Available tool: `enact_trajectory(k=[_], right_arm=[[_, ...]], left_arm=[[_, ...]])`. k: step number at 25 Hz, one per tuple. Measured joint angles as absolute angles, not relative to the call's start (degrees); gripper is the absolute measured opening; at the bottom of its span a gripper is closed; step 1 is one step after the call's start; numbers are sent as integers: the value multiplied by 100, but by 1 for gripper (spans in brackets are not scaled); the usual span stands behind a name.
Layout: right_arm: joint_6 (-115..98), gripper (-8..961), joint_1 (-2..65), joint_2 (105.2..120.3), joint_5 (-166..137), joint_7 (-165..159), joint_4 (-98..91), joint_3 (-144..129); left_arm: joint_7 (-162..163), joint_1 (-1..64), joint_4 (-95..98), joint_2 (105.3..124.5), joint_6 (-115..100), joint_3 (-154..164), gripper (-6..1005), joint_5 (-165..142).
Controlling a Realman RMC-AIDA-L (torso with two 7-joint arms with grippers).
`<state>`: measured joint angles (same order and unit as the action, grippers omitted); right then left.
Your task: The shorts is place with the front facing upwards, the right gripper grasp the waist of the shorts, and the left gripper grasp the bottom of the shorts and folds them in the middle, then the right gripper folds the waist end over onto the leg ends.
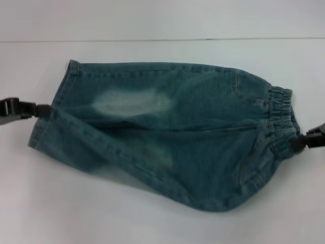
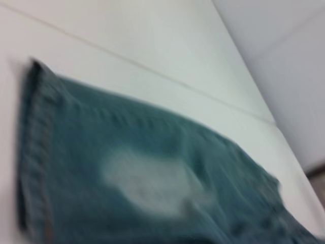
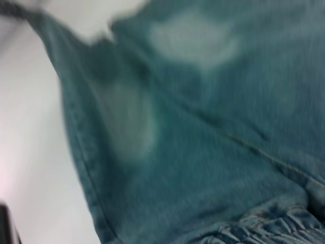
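Observation:
The blue denim shorts (image 1: 167, 137) lie crosswise on the white table (image 1: 152, 218), with faded patches on the legs. The waist (image 1: 282, 109), a ruched elastic band, points right. The bottom of the shorts (image 1: 63, 89), its stitched leg hems, points left. My left gripper (image 1: 44, 110) is at the left edge, shut on the outer corner of the near leg's hem. At the right edge my right gripper (image 1: 298, 142) is shut on the waist's near part. The near leg hangs slack between them. The hem (image 2: 33, 152) shows in the left wrist view and the gathered waist (image 3: 269, 229) in the right wrist view.
A seam line (image 1: 152, 39) runs across the white table behind the shorts. Bare table lies in front of the shorts and on both sides. A table edge and a grey wall (image 2: 284, 46) show in the left wrist view.

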<state>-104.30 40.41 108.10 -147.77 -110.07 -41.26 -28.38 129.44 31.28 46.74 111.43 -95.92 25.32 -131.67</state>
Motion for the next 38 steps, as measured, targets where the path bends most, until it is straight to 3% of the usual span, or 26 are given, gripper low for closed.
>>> enact_trajectory(k=[10,15,29,38], right_arm=[[-9260,36,3735,10740,-13519,-11651,-3034,-2134],[-8634,35,3541,10741,-12821,-11853,-2735,-2083],[-7304,36,3666,10987,-12157,-11579,-2613,-2141],[-6504,35,3831,11133,-12135,-11229,-2588,-2145]], left_arm=[[12924,3548,4247,11174,-7871,2446,31,-12919],[12858,3679,4148,11303,-6999,2493,31,-12890],[12129,3920,4054,11787,-5536,2503,33,-12778],[11723,4033,4015,11934,-4905,2547,34,-12688]])
